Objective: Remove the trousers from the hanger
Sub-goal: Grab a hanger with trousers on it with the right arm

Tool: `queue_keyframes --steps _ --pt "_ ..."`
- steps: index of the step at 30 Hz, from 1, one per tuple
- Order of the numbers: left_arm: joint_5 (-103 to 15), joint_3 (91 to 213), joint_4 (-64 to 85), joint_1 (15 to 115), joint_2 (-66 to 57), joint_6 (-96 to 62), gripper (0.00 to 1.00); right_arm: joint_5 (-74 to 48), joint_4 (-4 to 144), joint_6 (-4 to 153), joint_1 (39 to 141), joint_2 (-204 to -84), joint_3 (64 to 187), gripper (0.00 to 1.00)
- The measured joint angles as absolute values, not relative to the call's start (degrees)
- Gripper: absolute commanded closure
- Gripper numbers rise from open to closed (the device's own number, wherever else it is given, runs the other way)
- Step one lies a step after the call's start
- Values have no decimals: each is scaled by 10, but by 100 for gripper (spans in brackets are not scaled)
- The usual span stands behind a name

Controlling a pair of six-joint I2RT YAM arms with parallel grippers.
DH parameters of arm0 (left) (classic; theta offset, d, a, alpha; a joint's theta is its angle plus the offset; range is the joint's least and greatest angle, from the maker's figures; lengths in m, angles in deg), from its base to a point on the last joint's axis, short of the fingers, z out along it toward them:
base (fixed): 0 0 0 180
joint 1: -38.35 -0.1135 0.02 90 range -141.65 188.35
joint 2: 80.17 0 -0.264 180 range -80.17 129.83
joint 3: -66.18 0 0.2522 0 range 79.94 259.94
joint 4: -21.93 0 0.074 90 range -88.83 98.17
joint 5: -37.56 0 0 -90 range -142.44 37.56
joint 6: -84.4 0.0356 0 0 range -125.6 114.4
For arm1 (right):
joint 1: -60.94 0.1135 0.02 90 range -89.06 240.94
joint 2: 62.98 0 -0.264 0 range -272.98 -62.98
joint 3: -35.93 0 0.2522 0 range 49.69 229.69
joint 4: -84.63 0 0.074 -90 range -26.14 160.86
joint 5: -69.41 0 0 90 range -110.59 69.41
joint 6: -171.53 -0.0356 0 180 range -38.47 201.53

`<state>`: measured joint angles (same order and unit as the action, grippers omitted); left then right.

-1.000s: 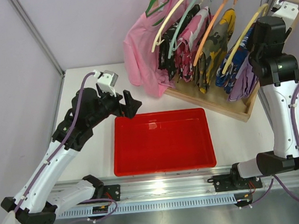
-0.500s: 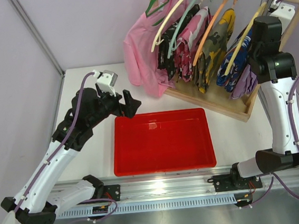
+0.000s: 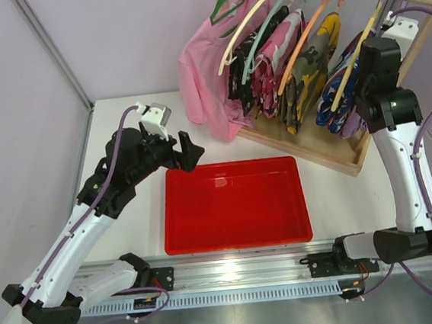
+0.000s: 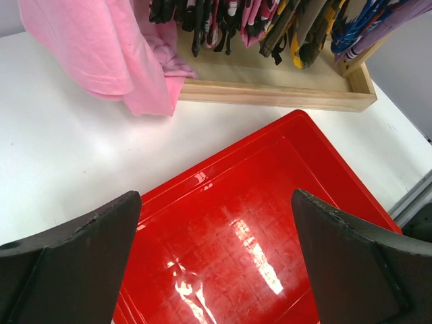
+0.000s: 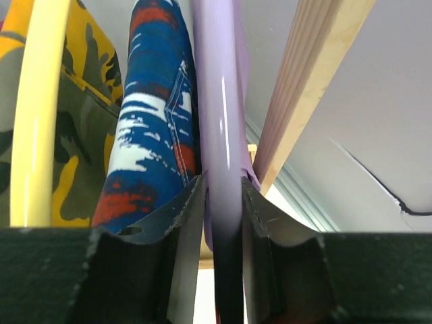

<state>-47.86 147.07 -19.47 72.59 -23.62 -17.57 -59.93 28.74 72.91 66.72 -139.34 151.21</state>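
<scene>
White table (image 3: 120, 117) carries everything, its near edge hidden behind the arms' mounting rail. On it, beyond the far right corner of the red tray (image 3: 235, 206), stands the wooden rack (image 3: 299, 152), crowded with hangers and garments packed so closely that most overlap.

The pink shirt (image 3: 200, 79) hangs at the rack end nearest the tray's far left side, its hem bunched on the rack's base. Next to it, further from the tray's left side, the black speckled trousers (image 3: 239, 79) hang folded, mostly covered by their neighbours. The lavender trousers (image 4: 401, 17) hang at the rack end furthest from the tray, beside the blue-red-white garment (image 5: 158, 101); only strips of them show, cut off by the frame's top edge in the left wrist view.

The left gripper (image 4: 216, 194) hovers above the tray's far left corner, jaws spread wide and holding nothing.

The right gripper (image 5: 223, 181) is raised at the rack's far end, well beyond the tray, hidden by its own wrist in the top view. Its jaws are closing around the glossy lavender hanger (image 5: 223, 101), whose lower part vanishes into the dark gap between them. Whether cloth is there too cannot be told.
</scene>
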Motion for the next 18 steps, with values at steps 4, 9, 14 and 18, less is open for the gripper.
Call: queue_keyframes --steps 4,9,14,18 --pt "-481 1470 -194 726 -238 -176 1 -603 313 742 670 -1373 1474 68" --pt "-483 1466 -194 726 -246 -176 0 -606 342 752 674 -1359 1452 71" --pt "-483 1462 -194 726 -248 -178 1 -612 367 766 680 -1347 1432 71" --pt "-484 1459 -194 726 -250 -182 0 -618 386 776 684 -1342 1419 74"
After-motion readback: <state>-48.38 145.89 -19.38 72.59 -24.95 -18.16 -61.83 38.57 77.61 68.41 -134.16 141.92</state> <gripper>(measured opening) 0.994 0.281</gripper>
